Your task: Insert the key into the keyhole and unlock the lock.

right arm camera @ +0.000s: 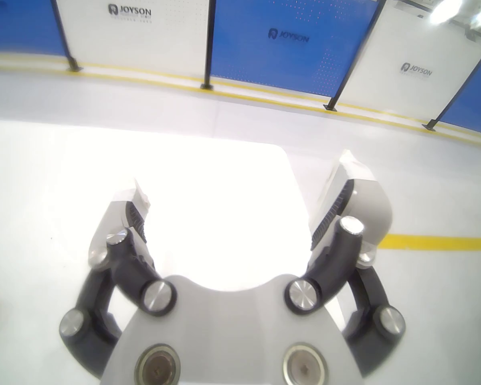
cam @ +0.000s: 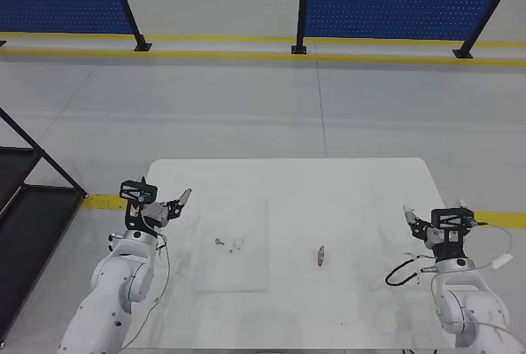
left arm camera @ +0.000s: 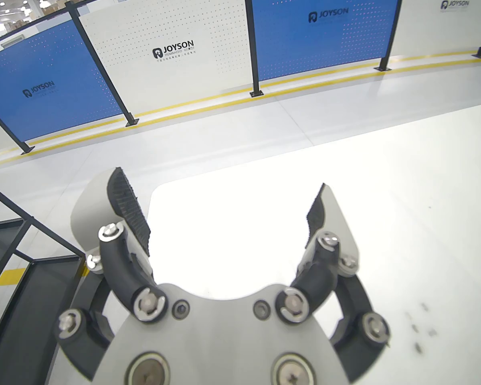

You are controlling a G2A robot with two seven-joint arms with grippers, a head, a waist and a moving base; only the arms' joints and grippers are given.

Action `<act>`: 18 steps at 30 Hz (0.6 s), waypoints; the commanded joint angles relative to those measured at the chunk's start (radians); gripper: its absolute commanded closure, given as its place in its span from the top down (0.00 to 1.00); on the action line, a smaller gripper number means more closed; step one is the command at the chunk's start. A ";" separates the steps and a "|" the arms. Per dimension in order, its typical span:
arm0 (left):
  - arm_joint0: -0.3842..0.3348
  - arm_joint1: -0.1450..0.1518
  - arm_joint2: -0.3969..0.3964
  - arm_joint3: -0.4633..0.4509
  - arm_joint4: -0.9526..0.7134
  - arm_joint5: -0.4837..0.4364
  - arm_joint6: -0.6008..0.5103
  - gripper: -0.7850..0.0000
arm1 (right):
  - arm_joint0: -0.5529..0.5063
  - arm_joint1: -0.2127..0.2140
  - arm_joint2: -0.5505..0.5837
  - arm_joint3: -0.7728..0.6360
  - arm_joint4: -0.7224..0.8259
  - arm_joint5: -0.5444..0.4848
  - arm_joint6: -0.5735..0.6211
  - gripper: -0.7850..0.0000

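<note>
Top view: the key lies on the table near the left gripper, not touching it; the lock lies between key and right gripper, well apart from both; both grippers are spread wide, holding nothing.

Desk white. Lock brassy yellow. Key dark grey. Left fingers: black ribbed pads, silver backs. Fence panels blue and white, dotted. Floor pale grey, yellow stripes.
</note>
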 commanded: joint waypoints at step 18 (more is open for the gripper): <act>-0.034 -0.008 0.058 -0.148 -0.117 -0.045 -0.238 1.00 | 0.000 0.000 0.000 0.000 0.000 0.000 0.000 1.00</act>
